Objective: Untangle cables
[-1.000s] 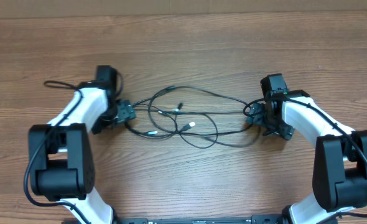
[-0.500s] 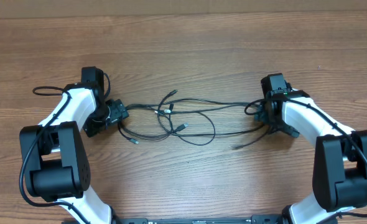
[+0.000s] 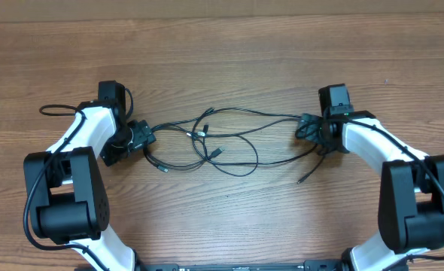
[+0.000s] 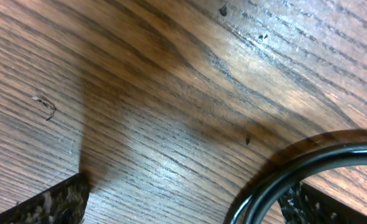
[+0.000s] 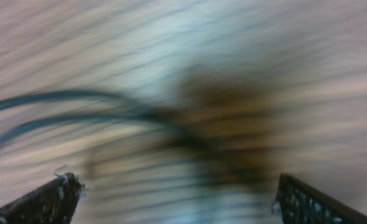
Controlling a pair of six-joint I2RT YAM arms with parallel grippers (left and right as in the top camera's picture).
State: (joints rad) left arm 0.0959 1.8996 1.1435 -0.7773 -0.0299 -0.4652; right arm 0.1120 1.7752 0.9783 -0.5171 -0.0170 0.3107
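Several thin black cables [image 3: 223, 143] lie tangled in loose loops on the wooden table [image 3: 229, 68] between my two arms. Small plug tips show at the loop ends, one plug tip [image 3: 162, 168] at lower left and a second plug tip [image 3: 300, 181] at lower right. My left gripper [image 3: 145, 138] sits at the tangle's left end, open. In the left wrist view a cable loop [image 4: 295, 167] curves just inside the right finger [image 4: 323, 208] of my left gripper [image 4: 183, 202]. My right gripper [image 3: 308, 129] is open at the right end. The blurred right wrist view shows cable strands [image 5: 46, 112] ahead of my right gripper [image 5: 180, 199], with nothing between its fingers.
A thicker black arm cable [image 3: 55, 111] loops out to the left of the left arm. Both arm bases [image 3: 68, 211] stand at the near edge. The table's far edge [image 3: 222, 16] runs along the top.
The left arm pulled leftward a second ago, stretching the tangle out, then stopped. The right gripper has shifted slightly toward the far side. A loose cable end at lower right slid further right.
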